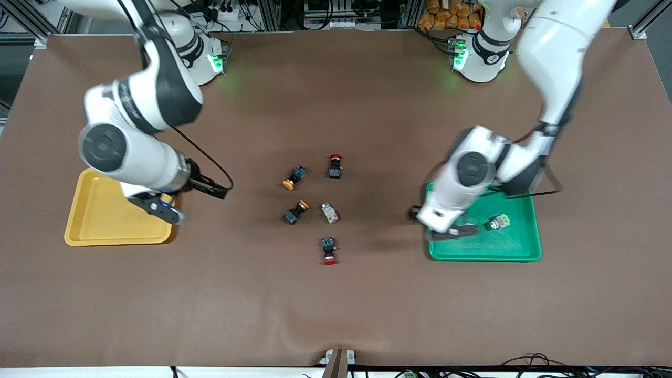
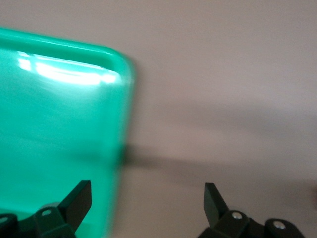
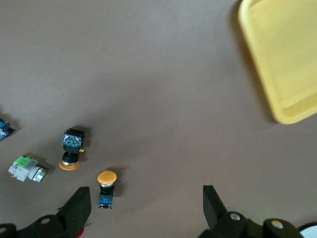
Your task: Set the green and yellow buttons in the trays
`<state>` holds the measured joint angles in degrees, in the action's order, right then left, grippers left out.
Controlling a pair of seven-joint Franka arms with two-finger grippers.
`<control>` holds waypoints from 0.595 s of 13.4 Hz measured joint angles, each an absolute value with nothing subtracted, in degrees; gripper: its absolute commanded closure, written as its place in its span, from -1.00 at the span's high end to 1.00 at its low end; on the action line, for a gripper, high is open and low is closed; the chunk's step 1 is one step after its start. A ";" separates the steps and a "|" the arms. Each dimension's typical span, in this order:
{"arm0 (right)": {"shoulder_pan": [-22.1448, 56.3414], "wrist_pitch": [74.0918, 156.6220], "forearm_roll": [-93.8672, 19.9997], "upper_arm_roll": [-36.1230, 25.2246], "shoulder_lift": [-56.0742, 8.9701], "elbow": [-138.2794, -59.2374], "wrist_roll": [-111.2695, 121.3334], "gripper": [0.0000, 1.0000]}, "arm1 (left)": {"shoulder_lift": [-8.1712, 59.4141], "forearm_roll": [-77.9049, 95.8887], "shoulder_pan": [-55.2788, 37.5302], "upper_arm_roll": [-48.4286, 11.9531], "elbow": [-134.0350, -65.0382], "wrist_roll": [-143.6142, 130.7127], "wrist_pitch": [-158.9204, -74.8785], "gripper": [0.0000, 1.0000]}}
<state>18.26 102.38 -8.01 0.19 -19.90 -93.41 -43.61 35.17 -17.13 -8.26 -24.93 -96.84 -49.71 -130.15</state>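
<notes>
Left gripper point(image 1: 455, 229) spread open over green tray point(image 1: 517, 251), green button point(image 1: 496, 223) lain inside at its three o'clock, right gripper point(image 1: 167, 209) held open over yellow tray point(image 1: 100, 220) edge, yellow buttons point(image 1: 295, 176) left mid-table.

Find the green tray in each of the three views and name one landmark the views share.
Front view: green tray at the left arm's end of the table, under the left gripper.
Left wrist view: its rounded corner fills one side.
Right wrist view: not in it.
Shared landmark: the brown table cover.
</notes>
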 measured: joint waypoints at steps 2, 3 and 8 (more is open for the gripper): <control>18.97 105.99 -11.38 0.18 -21.31 -95.78 -44.08 1.00 | 40.53 -16.73 -15.33 -24.73 -91.30 -58.50 -130.27 1.00; 19.52 108.15 -11.97 0.18 -21.49 -97.09 -45.16 1.00 | 43.31 -16.68 -17.94 -24.59 -88.36 -62.46 -130.48 1.00; 25.34 116.75 -12.31 0.24 -22.70 -100.81 -54.36 1.00 | 52.48 -16.68 -24.74 -22.79 -78.15 -73.45 -133.48 1.00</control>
<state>25.34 116.75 -12.31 0.24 -22.70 -100.81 -54.36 52.48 -16.68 -24.74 -22.79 -78.15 -73.45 -133.48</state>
